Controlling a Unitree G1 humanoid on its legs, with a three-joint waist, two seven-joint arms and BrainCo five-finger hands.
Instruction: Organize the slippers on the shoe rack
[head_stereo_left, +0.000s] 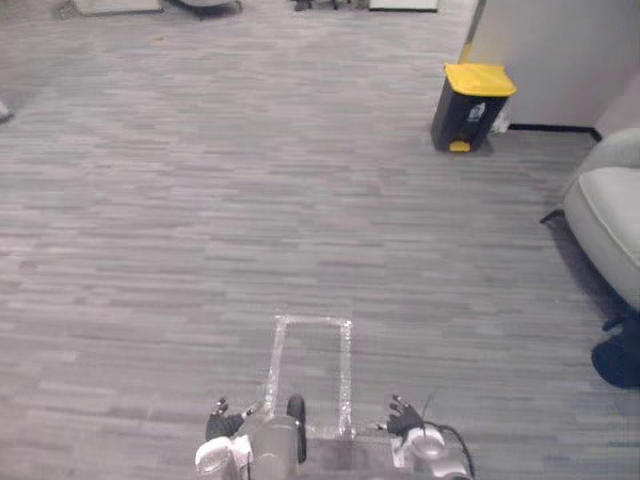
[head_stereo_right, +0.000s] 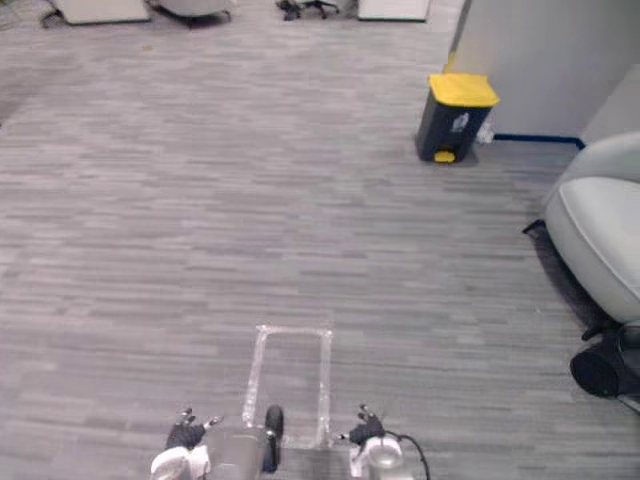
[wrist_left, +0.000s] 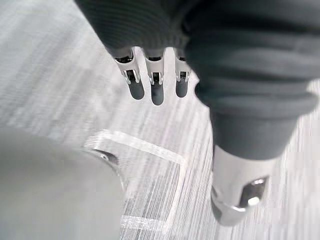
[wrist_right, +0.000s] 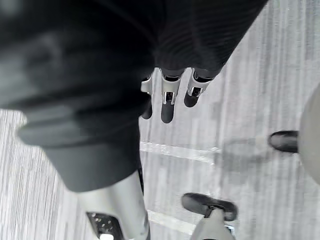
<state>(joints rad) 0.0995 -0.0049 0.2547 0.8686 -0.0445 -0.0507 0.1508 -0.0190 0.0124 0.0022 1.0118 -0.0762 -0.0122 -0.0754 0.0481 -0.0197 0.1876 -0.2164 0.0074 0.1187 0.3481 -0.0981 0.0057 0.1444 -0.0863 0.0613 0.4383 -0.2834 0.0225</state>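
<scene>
Well, both hands hang low at the near edge, the left hand (head_stereo_left: 222, 420) and the right hand (head_stereo_left: 403, 415), fingers loose and spread, holding nothing. Between them, just beyond, a taped rectangle (head_stereo_left: 312, 322) marks the grey floor (head_stereo_left: 200, 200). Where the slippers or the shoe rack are, I cannot tell. I reckon the robot must turn to find them, and a careless swing right could clip the pale armchair (head_stereo_left: 610, 215) or, farther off, the yellow-lidded bin (head_stereo_left: 468, 110).

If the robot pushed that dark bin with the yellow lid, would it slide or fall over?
The bin looks like thin plastic, so probably light. It stands taller than wide, so a high push might tip it.
</scene>
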